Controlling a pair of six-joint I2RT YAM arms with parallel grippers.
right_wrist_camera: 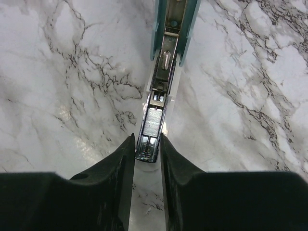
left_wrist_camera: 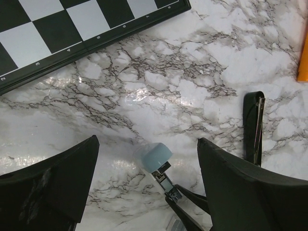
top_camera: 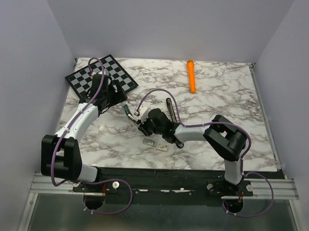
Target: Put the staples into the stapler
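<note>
While my right gripper's (right_wrist_camera: 147, 139) jaws are sitting narrow either side of the pale blue stapler's (left_wrist_camera: 156, 155) chromed channel (right_wrist_camera: 161, 82), I'm not able to tell if they're pinching it; my left gripper (left_wrist_camera: 147, 141) is hanging wide, holding nothing. Risk: slick, thin metal twisting out of an end-on pinch. Slim black stapler (top_camera: 168, 107) is lying right of the chessboard (top_camera: 101, 75), untouched. Tiny flat grey block of staples (top_camera: 150, 142) is lying right of the chessboard too, nearer my bases, on glossy marble (top_camera: 221, 97).
</note>
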